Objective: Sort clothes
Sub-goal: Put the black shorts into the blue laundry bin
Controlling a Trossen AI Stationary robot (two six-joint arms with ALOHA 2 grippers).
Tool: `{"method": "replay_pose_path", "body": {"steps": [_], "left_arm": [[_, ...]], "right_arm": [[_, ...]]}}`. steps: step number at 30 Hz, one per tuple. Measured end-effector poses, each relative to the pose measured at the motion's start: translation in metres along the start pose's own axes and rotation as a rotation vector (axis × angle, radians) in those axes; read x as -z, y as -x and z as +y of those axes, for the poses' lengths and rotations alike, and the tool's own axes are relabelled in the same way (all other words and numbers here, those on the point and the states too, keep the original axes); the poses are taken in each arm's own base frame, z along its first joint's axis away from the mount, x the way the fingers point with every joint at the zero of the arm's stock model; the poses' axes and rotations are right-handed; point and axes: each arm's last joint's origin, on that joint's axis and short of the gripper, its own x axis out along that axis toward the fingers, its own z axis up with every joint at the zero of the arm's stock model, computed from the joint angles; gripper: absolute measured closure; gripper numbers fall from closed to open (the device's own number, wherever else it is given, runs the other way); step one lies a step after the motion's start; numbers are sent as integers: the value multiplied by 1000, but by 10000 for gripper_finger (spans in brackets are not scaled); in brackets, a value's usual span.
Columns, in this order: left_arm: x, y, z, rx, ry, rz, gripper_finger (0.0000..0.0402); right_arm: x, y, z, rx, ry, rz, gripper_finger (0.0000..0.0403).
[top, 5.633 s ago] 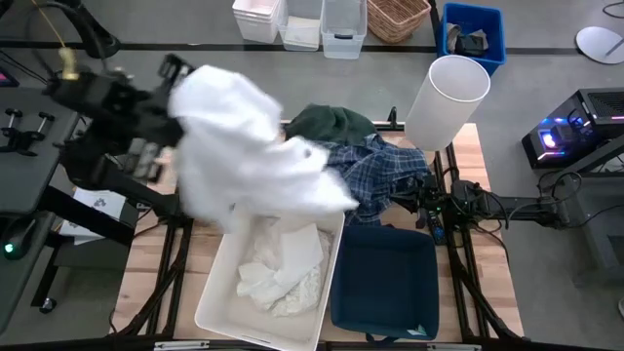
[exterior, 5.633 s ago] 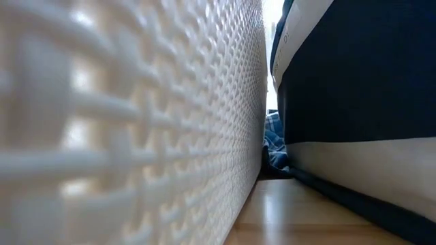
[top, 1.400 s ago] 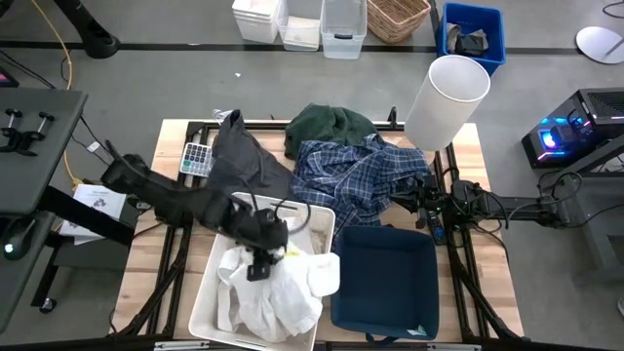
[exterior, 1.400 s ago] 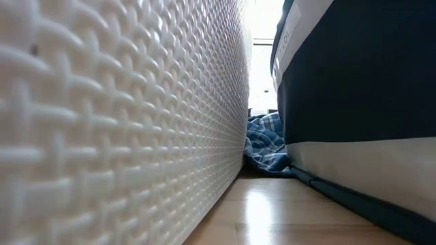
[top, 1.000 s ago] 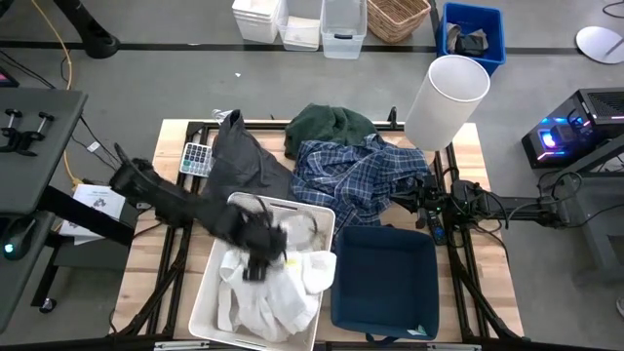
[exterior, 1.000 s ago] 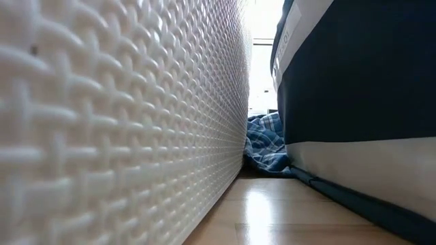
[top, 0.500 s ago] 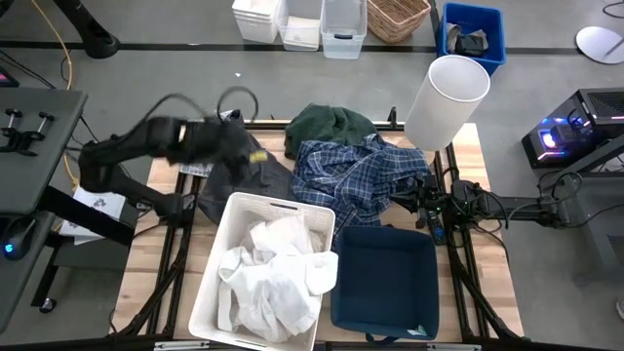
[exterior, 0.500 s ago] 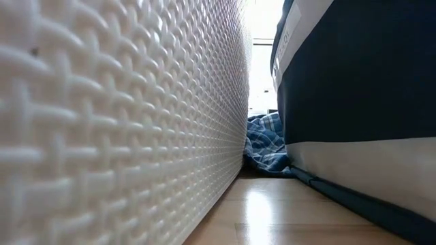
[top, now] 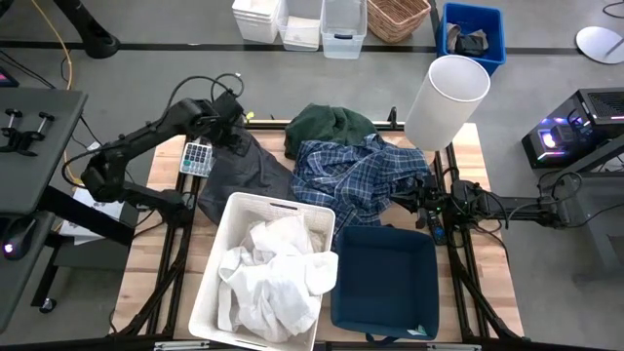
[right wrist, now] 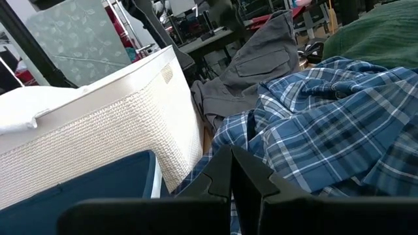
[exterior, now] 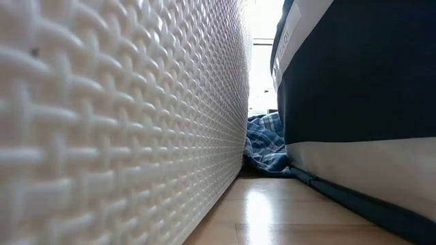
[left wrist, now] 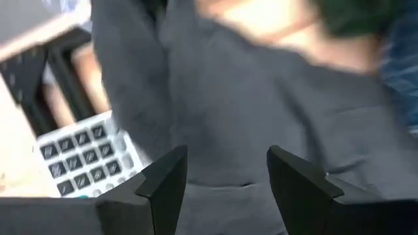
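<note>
My left gripper [top: 232, 117] is open over the far end of the dark grey garment [top: 249, 171], which lies flat on the table's far left part; in the left wrist view [left wrist: 225, 173] its fingers stand above the grey cloth [left wrist: 228, 98]. The plaid shirt [top: 356, 180] lies crumpled at the table's middle, and the dark green garment [top: 331, 122] lies behind it. White clothes [top: 273, 278] fill the white bin [top: 210, 278]. The navy bin [top: 385, 278] stands beside it. My right gripper [right wrist: 232, 173] is shut by the plaid shirt's right edge [top: 417, 200].
A calculator [top: 198, 156] lies on the table beside the grey garment, close to my left gripper. A tall white cylinder [top: 448, 97] stands at the far right corner. The low view shows only the narrow gap between the white bin [exterior: 122, 122] and the navy bin [exterior: 354, 82].
My left gripper has risen from the white clothes in the white bin and swung toward the table's far left, ending over the dark grey garment. The white clothes have stayed in the bin.
</note>
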Motion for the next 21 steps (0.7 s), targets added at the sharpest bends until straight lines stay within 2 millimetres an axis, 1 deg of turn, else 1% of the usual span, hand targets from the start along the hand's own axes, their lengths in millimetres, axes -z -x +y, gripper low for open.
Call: {"method": "replay_pose_path", "body": {"steps": [2,6,9,11,14,17,21], "left_arm": [[6,-10,4,-12,10,43,204],[17,-20,6,-14,24,87,200],[21,-27,7,-34,36,78,188],[23,-37,8,-50,45,59,179],[25,-56,7,-21,100,60,168],[29,-80,5,28,160,79,161],[38,-115,0,49,213,130,158]], "right_arm": [[0,0,0,0,0,0,402],[0,0,0,0,0,0,402],[0,0,0,1,0,0,402],[0,0,0,0,0,0,402],[0,0,0,0,0,0,402],[0,0,0,0,0,0,402],[0,0,0,0,0,0,402]]}}
